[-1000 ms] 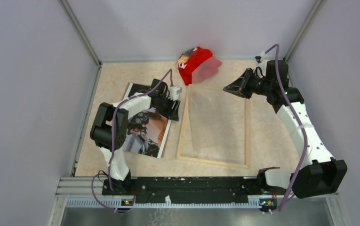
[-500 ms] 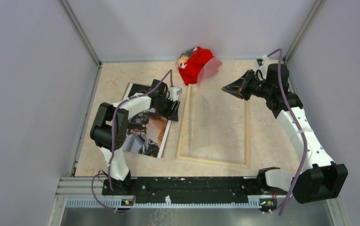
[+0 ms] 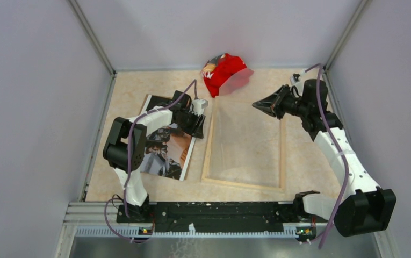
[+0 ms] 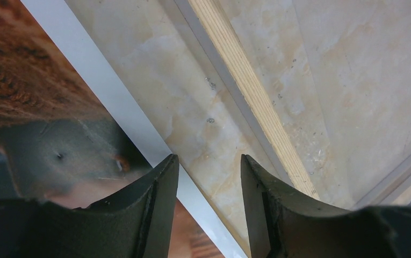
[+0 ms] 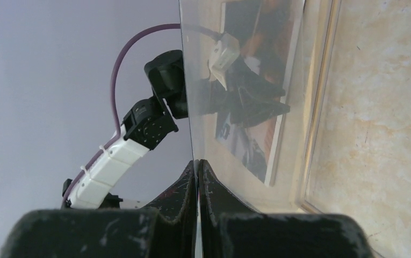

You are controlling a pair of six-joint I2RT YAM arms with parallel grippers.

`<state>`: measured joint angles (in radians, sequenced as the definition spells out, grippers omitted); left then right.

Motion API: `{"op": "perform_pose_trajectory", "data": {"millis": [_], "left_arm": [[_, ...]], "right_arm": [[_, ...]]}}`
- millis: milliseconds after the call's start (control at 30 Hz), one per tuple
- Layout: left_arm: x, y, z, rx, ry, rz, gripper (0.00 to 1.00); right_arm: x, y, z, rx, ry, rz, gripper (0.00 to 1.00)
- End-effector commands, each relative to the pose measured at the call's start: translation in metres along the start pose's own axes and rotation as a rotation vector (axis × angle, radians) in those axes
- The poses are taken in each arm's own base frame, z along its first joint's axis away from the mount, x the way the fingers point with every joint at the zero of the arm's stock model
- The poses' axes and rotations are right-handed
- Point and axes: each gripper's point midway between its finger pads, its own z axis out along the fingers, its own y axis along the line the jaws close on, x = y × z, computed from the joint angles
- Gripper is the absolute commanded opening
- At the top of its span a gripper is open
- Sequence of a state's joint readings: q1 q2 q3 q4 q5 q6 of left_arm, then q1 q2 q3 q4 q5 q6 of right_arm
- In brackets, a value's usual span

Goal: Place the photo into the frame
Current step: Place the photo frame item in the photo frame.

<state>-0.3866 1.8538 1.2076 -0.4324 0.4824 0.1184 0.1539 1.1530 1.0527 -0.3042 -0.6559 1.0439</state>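
Since a moment ago the right arm has turned its gripper a little, and the left arm has hardly moved. The tan table (image 3: pixel 138 86) is the biggest thing. On it lies the frame (image 3: pixel 243 185), flat, with its pale wood edges up. Its clear sheet (image 5: pixel 246 54) is tipped up along its right side (you can see the other arm right through it). The photo (image 3: pixel 165 156) lies flat just to the left of the frame, picture side up, with its white edge near the wood but not touching it. A crumpled red bag (image 3: pixel 224 72) sits at the back wall. The right gripper (image 5: pixel 197 164) has its fingers squeezed tight on the edge of the clear sheet. The left gripper (image 4: pixel 208 161) hangs low over the photo's right edge with its fingers apart, holding nothing.
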Motion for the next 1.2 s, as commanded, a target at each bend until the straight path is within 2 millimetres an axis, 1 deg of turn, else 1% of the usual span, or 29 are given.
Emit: {"op": "perform_pose_trajectory", "data": {"millis": [0,200,300,500,633,867,1000,1167], "left_arm": [[-0.014,-0.007,-0.015,0.002,-0.056,0.04,0.53],[-0.013,-0.008,-0.013,0.005,-0.054,0.037,0.51],[-0.013,-0.009,-0.012,0.014,-0.051,0.037,0.51],[-0.011,-0.012,-0.009,0.036,-0.047,0.033,0.47],[-0.01,-0.017,-0.006,0.061,-0.04,0.031,0.43],[-0.006,-0.02,-0.001,0.079,-0.027,0.024,0.41],[-0.002,-0.019,0.001,0.079,-0.015,0.023,0.39],[0.002,-0.019,0.002,0.083,0.003,0.024,0.33]], "right_arm": [[0.001,0.001,0.001,-0.045,-0.003,-0.027,0.0],[0.005,-0.036,0.013,0.012,0.011,-0.006,0.0],[0.005,-0.047,0.014,0.026,0.007,0.009,0.0],[0.001,-0.065,0.012,0.061,-0.014,0.038,0.0],[0.002,-0.079,0.009,0.082,-0.033,0.073,0.0],[0.006,-0.101,0.004,0.1,-0.053,0.126,0.0],[0.009,-0.108,0.006,0.097,-0.047,0.135,0.0],[0.006,-0.116,0.004,0.107,-0.049,0.145,0.0]]}}
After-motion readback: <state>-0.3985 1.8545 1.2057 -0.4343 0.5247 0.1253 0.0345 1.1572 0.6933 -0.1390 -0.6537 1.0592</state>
